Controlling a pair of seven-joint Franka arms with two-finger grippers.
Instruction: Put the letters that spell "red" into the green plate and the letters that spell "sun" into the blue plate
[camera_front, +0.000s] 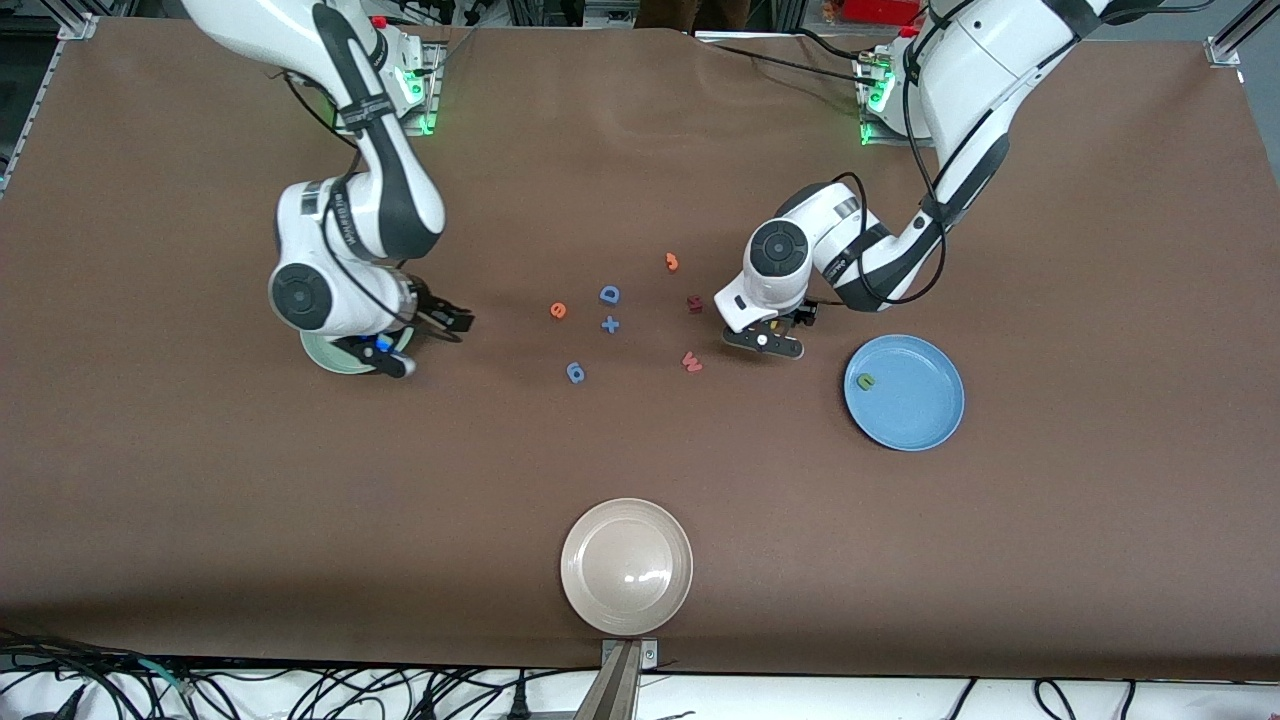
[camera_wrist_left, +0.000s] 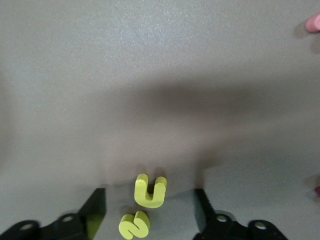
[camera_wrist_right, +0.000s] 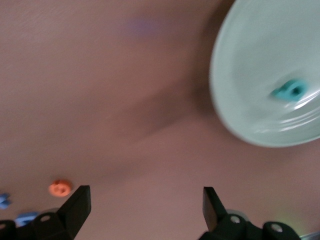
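Brown cloth (camera_front: 200, 500) covers the whole table, smooth along the top edge; black cables (camera_front: 300, 690) tangle below the bottom edge.

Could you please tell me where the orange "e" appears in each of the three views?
Front view: the orange "e" lies on the table beside the blue "D", toward the right arm's end.
Left wrist view: not in it.
Right wrist view: it lies on the bare table, apart from the plate.
Shared landmark: the green plate, also seen in the right wrist view.
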